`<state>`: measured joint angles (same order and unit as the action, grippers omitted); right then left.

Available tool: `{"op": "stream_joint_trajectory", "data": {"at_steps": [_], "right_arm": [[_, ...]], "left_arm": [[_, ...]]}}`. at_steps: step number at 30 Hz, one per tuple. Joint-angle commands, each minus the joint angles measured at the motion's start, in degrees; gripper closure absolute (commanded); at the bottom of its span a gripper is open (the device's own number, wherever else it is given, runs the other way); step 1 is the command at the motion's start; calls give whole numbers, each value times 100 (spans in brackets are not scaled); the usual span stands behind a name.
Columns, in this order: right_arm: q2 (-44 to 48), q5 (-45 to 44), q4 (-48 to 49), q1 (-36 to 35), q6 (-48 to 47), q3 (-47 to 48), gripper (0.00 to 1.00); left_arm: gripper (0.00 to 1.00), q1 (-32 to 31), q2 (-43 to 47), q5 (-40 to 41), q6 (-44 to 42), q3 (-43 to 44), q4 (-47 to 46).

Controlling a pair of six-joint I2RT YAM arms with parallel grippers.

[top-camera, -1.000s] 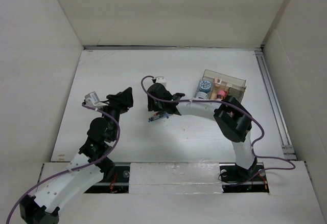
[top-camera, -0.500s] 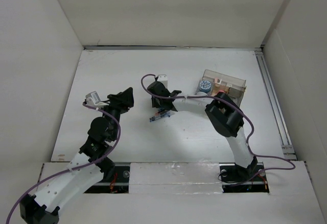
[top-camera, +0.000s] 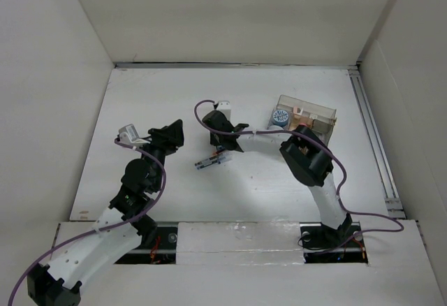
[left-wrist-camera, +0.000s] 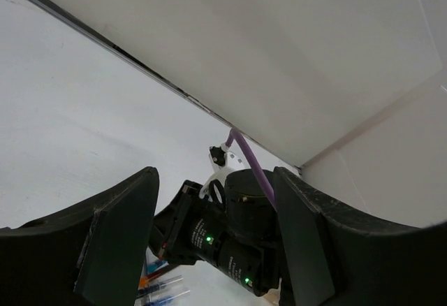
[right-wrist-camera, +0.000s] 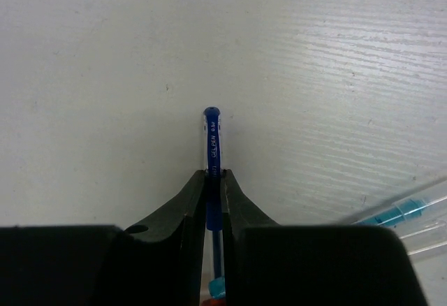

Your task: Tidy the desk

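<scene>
Gripping a blue gel pen (right-wrist-camera: 212,135), the right gripper (right-wrist-camera: 214,177) has both fingers pinched on the barrel, well left of the clear compartment box (top-camera: 307,116). Clear-barrelled pens (right-wrist-camera: 401,212) lie near the pinched one. The left gripper (top-camera: 171,137) is farther left of the box, jaws spread wide, nothing between. The white desk (top-camera: 154,96) lies under the box and stretches left of it.

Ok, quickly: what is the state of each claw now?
Left claw: open, holding nothing.
Right claw: closed on the blue gel pen.
</scene>
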<state>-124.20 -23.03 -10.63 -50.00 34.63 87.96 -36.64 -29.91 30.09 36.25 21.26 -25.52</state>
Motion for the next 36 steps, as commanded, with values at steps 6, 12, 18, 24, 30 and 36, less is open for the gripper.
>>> {"op": "stream_joint_trajectory", "data": {"at_steps": [6, 12, 18, 24, 30, 36], "right_arm": [[677, -913, 544, 95, 307, -587, 100], [1012, -1256, 860, 43, 377, -701, 100], [1205, -1407, 1309, 43, 457, -842, 99], [1082, -1556, 1353, 43, 720, -746, 99], [1336, -1828, 1309, 43, 869, -666, 99], [2574, -1934, 1196, 692, 1571, -1728, 99]], "left_arm": [[38, -10, -76, -73, -65, 45, -287], [38, -10, -76, -108, -74, 54, -278], [38, -10, -103, -135, -65, 54, -305], [38, -10, -164, -170, -48, 63, -322], [38, -10, -217, -179, -48, 54, -340], [38, -10, -313, -249, -13, 72, -366]]}}
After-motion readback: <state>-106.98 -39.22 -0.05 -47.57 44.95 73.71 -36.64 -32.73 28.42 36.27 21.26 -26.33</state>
